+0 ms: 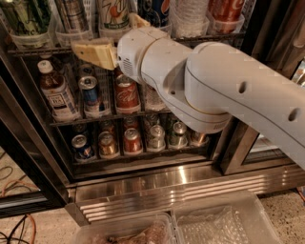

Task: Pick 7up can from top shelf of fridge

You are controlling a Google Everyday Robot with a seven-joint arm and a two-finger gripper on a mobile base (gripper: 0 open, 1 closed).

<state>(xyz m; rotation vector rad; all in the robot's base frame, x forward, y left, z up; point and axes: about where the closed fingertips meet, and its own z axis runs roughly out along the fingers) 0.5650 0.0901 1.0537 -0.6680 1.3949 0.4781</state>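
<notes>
Nearest: two clear plastic bins (224, 221) are sitting on the floor against the ribbed steel base (167, 188) of the fridge (237, 145). The white arm (238, 90) is reaching in from the right, covering the right half of the middle rack (81, 118).

The gripper (91, 52) is pointing left, level with the front edge of the top shelf (38, 49); it is open.

The 7up can (114, 13) is standing in its clear holder on that shelf, just above and right of the gripper, apart from it.

Top row is showing six items: dark green can (19, 16), silver striped can (71, 15), the 7up, a blue can (155, 9), a clear container (190, 16), a red can (226, 8). They are standing close together, and open room is lying only toward the front.
</notes>
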